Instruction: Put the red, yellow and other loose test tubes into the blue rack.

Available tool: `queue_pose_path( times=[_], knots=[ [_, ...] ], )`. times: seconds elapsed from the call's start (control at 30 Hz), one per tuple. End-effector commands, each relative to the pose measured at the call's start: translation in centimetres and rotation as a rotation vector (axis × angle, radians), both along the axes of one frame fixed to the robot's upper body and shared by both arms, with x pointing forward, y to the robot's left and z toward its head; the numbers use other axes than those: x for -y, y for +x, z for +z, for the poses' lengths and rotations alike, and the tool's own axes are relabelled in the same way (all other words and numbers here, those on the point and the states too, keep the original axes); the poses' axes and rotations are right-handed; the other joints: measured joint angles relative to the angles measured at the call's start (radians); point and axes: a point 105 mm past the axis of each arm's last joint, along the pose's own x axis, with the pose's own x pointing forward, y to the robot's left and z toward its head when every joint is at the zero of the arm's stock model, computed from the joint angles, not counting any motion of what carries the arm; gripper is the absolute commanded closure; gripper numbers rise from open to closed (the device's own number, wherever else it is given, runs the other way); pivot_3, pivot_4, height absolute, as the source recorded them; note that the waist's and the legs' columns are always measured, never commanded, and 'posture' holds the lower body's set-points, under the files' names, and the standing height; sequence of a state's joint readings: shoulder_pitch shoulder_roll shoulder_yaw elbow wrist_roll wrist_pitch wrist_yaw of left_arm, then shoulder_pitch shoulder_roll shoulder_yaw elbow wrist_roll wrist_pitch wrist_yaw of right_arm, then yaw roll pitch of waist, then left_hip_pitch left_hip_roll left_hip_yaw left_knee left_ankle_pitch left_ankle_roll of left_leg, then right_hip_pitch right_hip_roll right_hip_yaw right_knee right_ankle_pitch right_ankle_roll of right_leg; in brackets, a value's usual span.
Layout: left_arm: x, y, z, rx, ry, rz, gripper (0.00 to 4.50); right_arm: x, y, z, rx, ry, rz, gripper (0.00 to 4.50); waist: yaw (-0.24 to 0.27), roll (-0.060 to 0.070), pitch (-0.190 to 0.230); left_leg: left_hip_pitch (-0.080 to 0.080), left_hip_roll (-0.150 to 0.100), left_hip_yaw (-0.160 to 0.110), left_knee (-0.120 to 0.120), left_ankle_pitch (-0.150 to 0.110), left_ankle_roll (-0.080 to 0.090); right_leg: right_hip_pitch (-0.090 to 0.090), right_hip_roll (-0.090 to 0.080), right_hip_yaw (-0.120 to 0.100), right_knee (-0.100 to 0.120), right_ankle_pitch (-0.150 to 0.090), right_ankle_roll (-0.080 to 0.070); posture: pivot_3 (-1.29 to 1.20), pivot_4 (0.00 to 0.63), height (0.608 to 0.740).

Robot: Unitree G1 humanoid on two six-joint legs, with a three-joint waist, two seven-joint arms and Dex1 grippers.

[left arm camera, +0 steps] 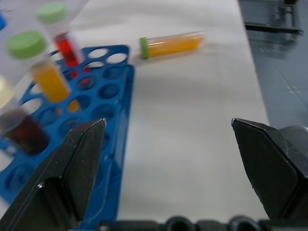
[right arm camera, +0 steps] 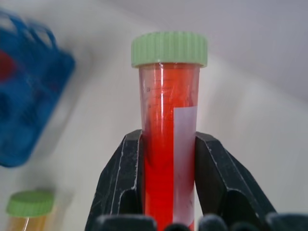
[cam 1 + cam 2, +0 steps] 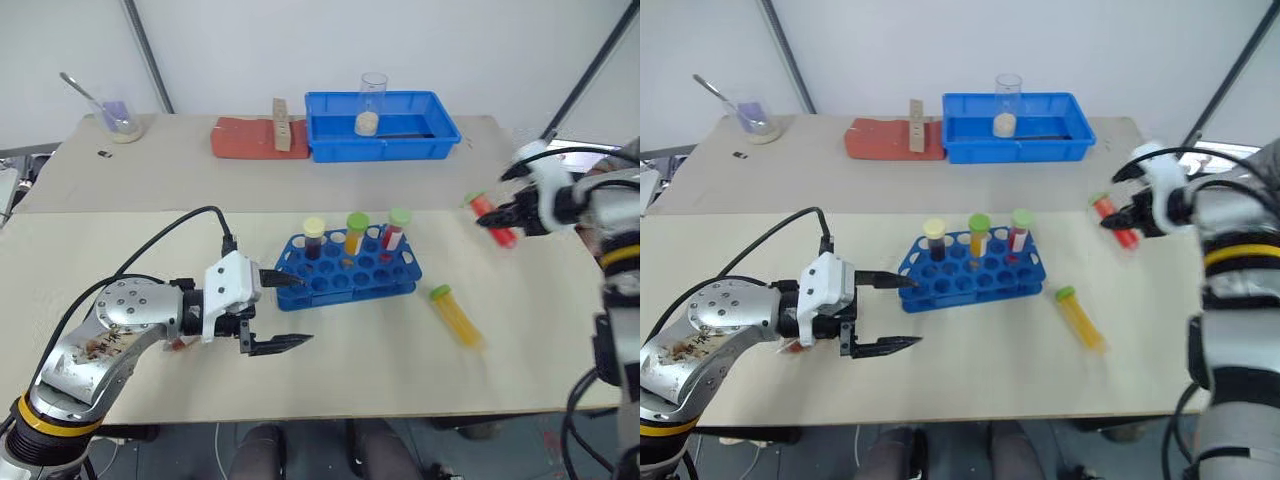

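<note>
Six test tubes (image 3: 456, 315), one blue rack (image 3: 345, 285)

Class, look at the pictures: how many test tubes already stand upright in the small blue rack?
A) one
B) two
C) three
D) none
C: three capped tubes, cream-capped, green-capped yellow-orange and green-capped red, stand in the back row of the blue rack.
</note>
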State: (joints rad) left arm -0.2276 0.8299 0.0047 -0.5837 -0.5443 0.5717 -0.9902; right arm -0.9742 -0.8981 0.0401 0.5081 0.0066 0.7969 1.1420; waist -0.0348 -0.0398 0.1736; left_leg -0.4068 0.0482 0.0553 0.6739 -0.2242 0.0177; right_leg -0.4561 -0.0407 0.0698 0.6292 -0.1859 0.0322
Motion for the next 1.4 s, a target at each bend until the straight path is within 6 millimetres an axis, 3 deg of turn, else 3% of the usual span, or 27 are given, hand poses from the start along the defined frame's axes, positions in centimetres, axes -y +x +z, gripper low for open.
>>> queue_pose_path(
  times=[0.03, 0.1, 0.33, 0.7, 1.0, 1.4],
  knots=[
    [-0.1, 0.0, 1.0, 0.024, -0.036, -0.005, 0.0, -3.3, -3.4, 2.1, 0.198, 0.13, 0.154, 3.48, 0.008, -0.001, 0.0, 0.0, 0.0, 0.0, 0.0, 0.0, 0.0, 0.0, 0.0, 0.0, 0.0, 0.0, 0.001, 0.0, 0.15, 0.74],
    [0.1, 0.0, 1.1, 0.008, -0.056, -0.015, 0.0, -6.0, -5.4, 2.6, 0.356, 0.234, 0.277, 3.48, 0.007, -0.001, 0.0, 0.0, 0.0, 0.0, 0.001, 0.0, 0.0, 0.0, 0.0, 0.0, 0.001, -0.001, 0.001, 0.0, 0.15, 0.74],
    [0.8, -0.7, 1.2, -0.053, -0.06, -0.102, 0.0, -10.2, -7.5, -0.1, 0.567, 0.361, 0.213, 3.48, -0.002, 0.0, 0.0, 0.001, 0.0, 0.0, 0.005, 0.001, -0.001, 0.001, 0.001, 0.001, 0.002, 0.001, 0.005, 0.0, 0.15, 0.74],
    [1.3, -1.1, 0.8, -0.067, -0.069, -0.118, 0.0, -12.3, -6.0, -4.2, 0.622, 0.328, 0.189, 3.48, -0.008, 0.0, 0.0, 0.001, 0.0, 0.0, 0.003, 0.001, -0.001, 0.001, 0.001, 0.001, 0.0, 0.0, 0.004, 0.0, 0.15, 0.74],
    [1.0, -1.3, 0.1, -0.071, -0.069, -0.091, 0.0, -13.8, -5.6, -5.2, 0.643, 0.349, 0.201, 3.48, -0.008, 0.0, 0.0, 0.001, 0.0, 0.0, 0.003, 0.001, -0.001, 0.001, 0.001, 0.001, 0.001, 0.0, 0.003, 0.0, 0.15, 0.74],
    [1.1, -1.1, 0.3, -0.066, -0.084, -0.063, 0.0, -13.9, -4.9, -5.7, 0.685, 0.401, 0.121, 3.48, -0.008, 0.0, 0.0, 0.001, 0.001, 0.0, 0.003, 0.001, -0.001, 0.001, 0.001, 0.001, 0.001, 0.0, 0.003, 0.0, 0.15, 0.74]
  ],
)
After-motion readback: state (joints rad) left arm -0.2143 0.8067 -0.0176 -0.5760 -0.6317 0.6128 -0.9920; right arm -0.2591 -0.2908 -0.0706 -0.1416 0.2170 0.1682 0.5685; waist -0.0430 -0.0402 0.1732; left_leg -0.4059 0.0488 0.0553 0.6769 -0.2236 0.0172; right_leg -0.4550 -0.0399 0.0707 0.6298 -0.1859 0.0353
